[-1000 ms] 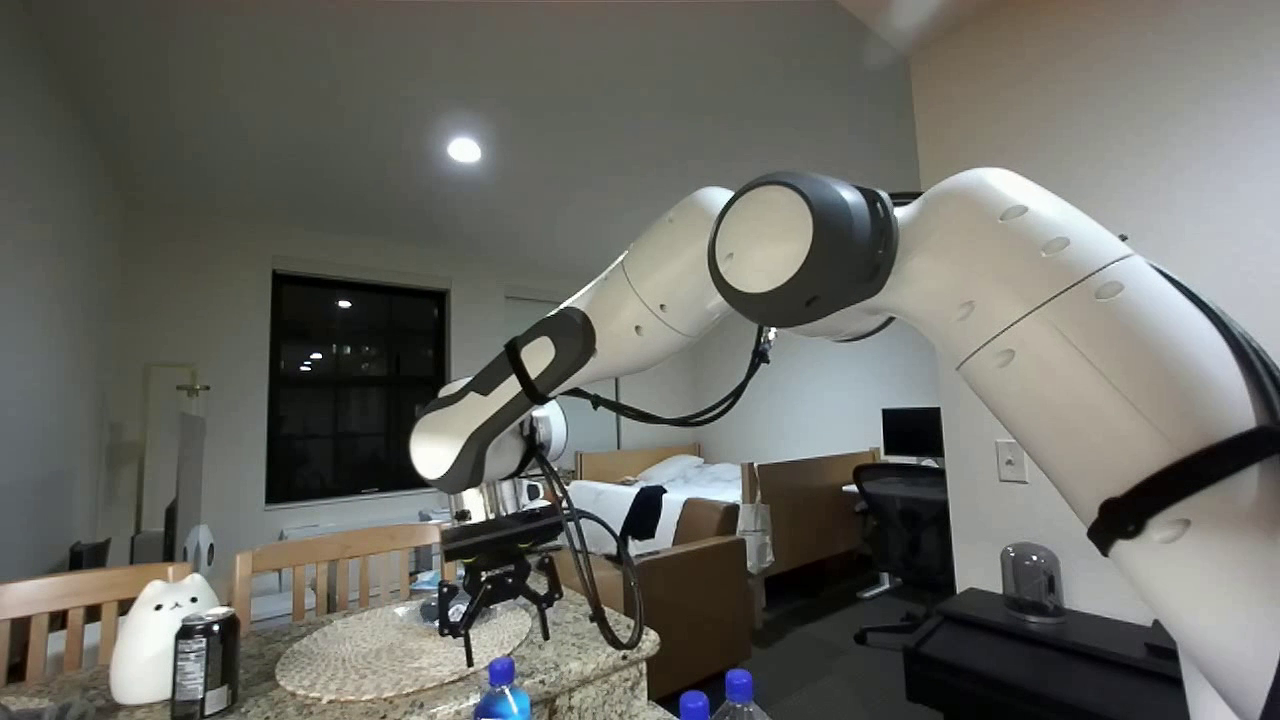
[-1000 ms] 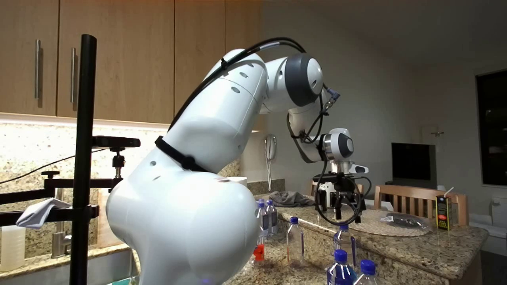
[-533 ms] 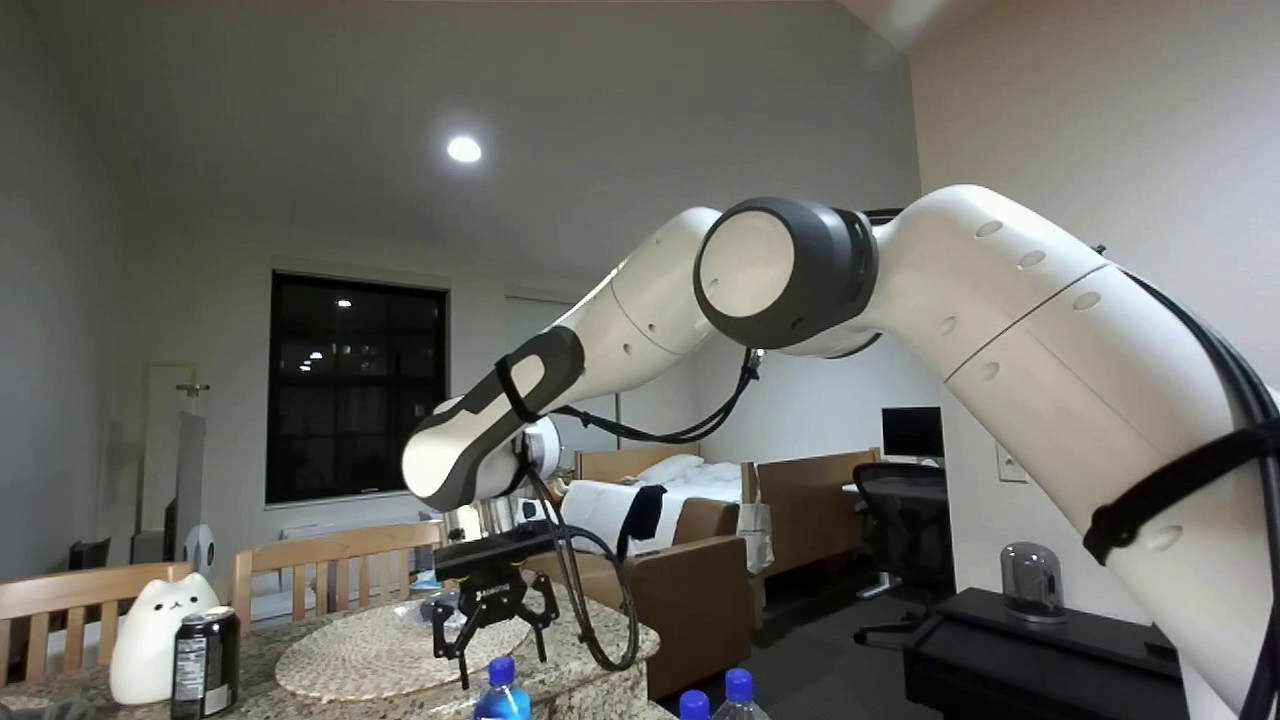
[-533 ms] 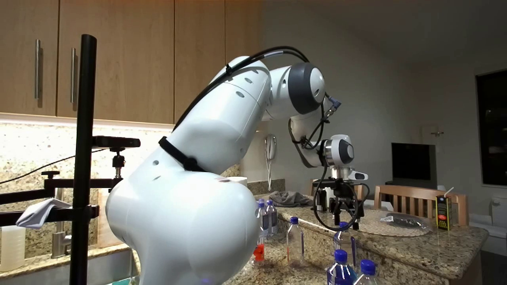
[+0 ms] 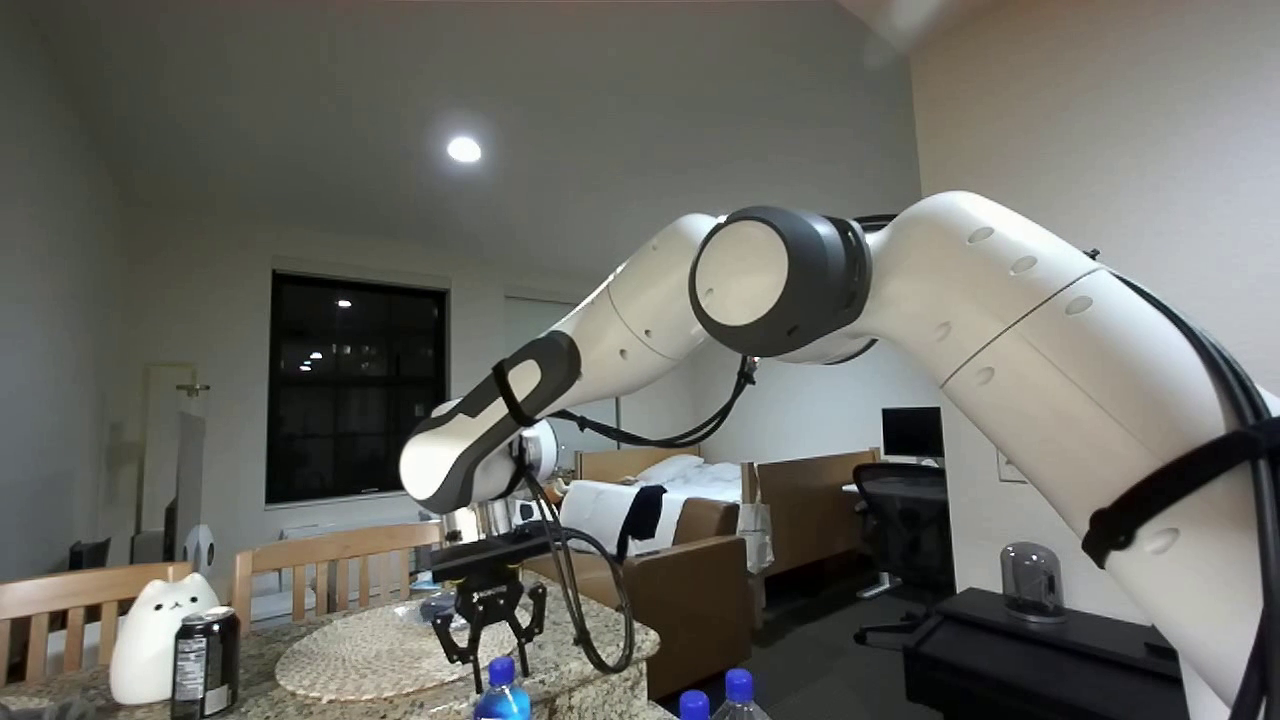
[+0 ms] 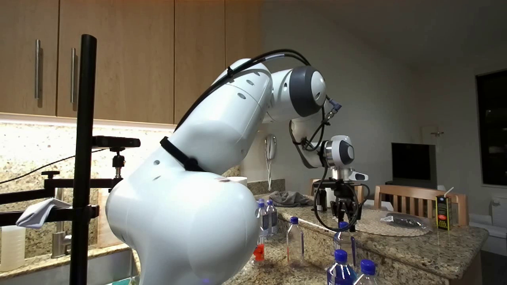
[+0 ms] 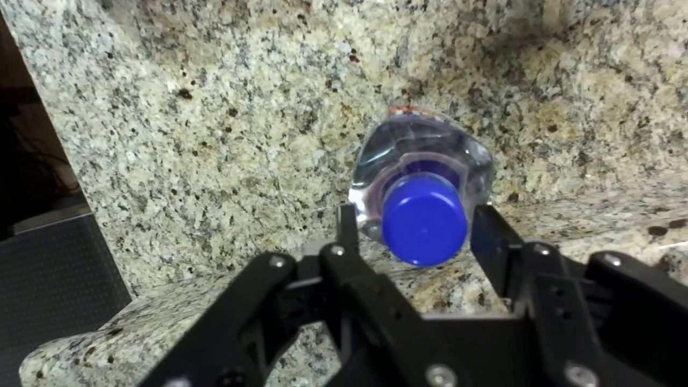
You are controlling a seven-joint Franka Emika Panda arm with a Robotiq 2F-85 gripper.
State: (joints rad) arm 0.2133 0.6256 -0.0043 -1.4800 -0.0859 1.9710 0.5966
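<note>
No legible text or numbers

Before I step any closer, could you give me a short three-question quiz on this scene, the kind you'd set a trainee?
1. In the wrist view, what colour is the bottle cap seen between the fingers of the hand? A) red B) blue C) white
2. True or false: the hand is squeezed tight onto that bottle cap.
3. Fill in: in an exterior view, a ____ sticks out of the drink carton.

Key: 1. B. 2. False: a gap shows beside the bottle cap. 3. Straw.
</note>
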